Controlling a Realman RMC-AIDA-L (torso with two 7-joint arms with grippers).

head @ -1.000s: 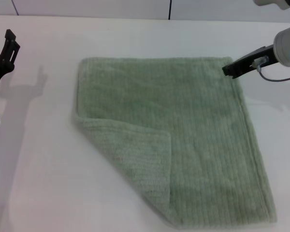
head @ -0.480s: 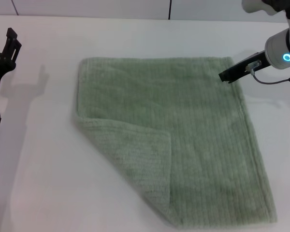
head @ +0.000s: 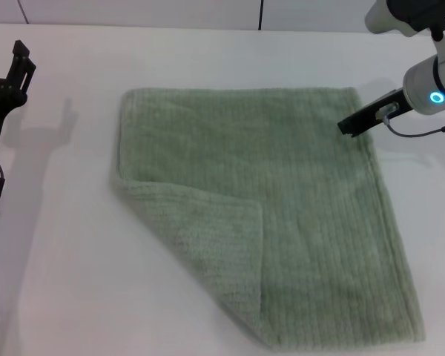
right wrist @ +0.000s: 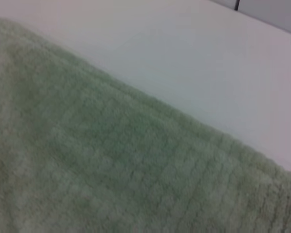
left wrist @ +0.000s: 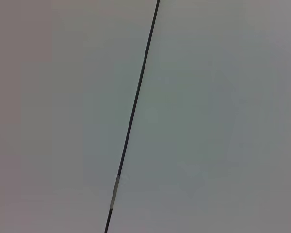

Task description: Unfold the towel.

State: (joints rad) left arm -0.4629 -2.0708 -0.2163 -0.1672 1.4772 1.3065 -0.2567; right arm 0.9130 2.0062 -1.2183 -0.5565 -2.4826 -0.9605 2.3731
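Observation:
The towel (head: 282, 193) is a large pale sage-green ribbed cloth lying flat on the white table (head: 59, 259). Its near left corner (head: 215, 237) is folded over onto the cloth as a paler triangular flap. My right gripper (head: 351, 124) hovers at the towel's far right corner, just above the right hem. The right wrist view shows the towel's surface (right wrist: 111, 160) and edge close up against the table. My left gripper (head: 15, 63) is off to the far left, well away from the towel.
The white table extends around the towel on all sides. A back wall with a dark vertical seam (head: 261, 15) runs behind it; the left wrist view shows only that pale surface and a dark seam (left wrist: 133, 116).
My right gripper has lowered slightly over the towel's far right corner. The left arm has barely moved. The towel has not changed.

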